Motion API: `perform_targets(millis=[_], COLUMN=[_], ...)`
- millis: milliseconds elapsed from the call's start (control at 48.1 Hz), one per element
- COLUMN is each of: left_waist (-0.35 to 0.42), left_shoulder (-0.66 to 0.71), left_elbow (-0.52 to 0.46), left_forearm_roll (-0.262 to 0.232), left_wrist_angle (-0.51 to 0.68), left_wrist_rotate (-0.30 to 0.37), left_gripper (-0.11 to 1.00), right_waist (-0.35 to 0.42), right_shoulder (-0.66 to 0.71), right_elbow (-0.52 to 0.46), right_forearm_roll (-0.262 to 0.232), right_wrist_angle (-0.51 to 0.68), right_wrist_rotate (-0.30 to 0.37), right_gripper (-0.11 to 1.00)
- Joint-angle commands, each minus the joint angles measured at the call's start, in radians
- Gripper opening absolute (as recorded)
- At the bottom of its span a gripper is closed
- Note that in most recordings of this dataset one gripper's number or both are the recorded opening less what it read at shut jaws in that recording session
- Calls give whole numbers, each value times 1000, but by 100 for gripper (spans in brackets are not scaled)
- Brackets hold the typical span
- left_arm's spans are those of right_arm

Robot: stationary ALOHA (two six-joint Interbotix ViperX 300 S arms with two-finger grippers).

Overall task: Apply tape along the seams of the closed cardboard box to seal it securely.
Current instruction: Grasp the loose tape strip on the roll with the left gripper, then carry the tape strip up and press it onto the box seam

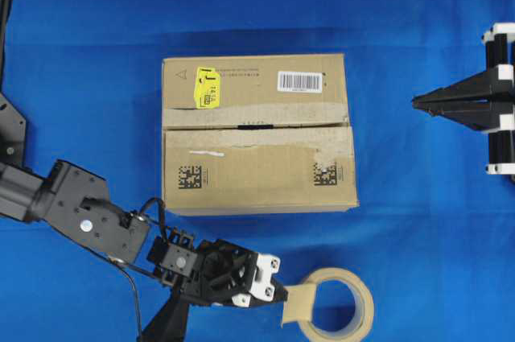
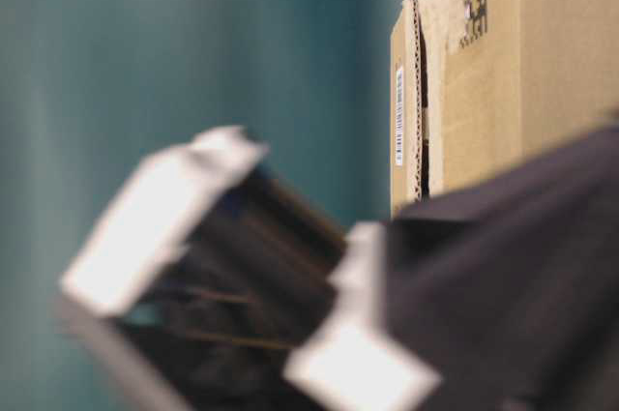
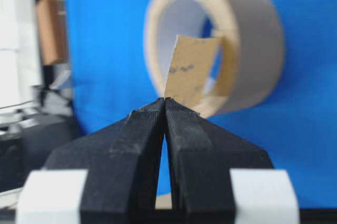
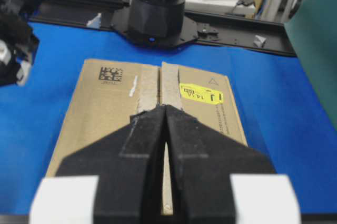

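Observation:
The brown cardboard box (image 1: 257,141) lies shut in the middle of the blue table, and its seams (image 1: 257,126) show as a dark line across the top between pale torn bands. At the front, my left gripper (image 1: 283,294) is shut on the tape (image 1: 291,310), a tan piece separate from the tape roll (image 1: 362,310). The left wrist view shows the tape (image 3: 189,68) rising from the closed tips of my left gripper (image 3: 165,100) in front of the roll (image 3: 253,39). My right gripper (image 1: 414,102) hovers shut and empty to the right of the box, pointing at it (image 4: 165,107).
The box (image 4: 105,103) carries a yellow sticker (image 1: 207,87), a white barcode label (image 1: 299,81) and two black square codes. The table-level view shows a blurred dark gripper close up and the box (image 2: 522,63) behind it. An arm base (image 4: 157,8) stands beyond the box.

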Motion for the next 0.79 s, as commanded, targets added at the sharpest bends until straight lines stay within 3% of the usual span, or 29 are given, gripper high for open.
perform_targets(millis=[0, 437, 769], left_waist=[11, 175, 307], left_shoulder=[-58, -273, -388], left_elbow=[-6, 124, 199], left_forearm_roll=[2, 2, 2], left_wrist_angle=[-15, -60, -103], left_wrist_rotate=[2, 110, 137], left_gripper=[0, 0, 0], right_waist=[-2, -2, -2], right_shoulder=[-2, -3, -5], right_elbow=[-14, -17, -17], right_forearm_roll=[-2, -2, -2], right_wrist_angle=[-3, 8, 11], right_wrist_rotate=[-2, -5, -9], right_gripper=[1, 1, 1])
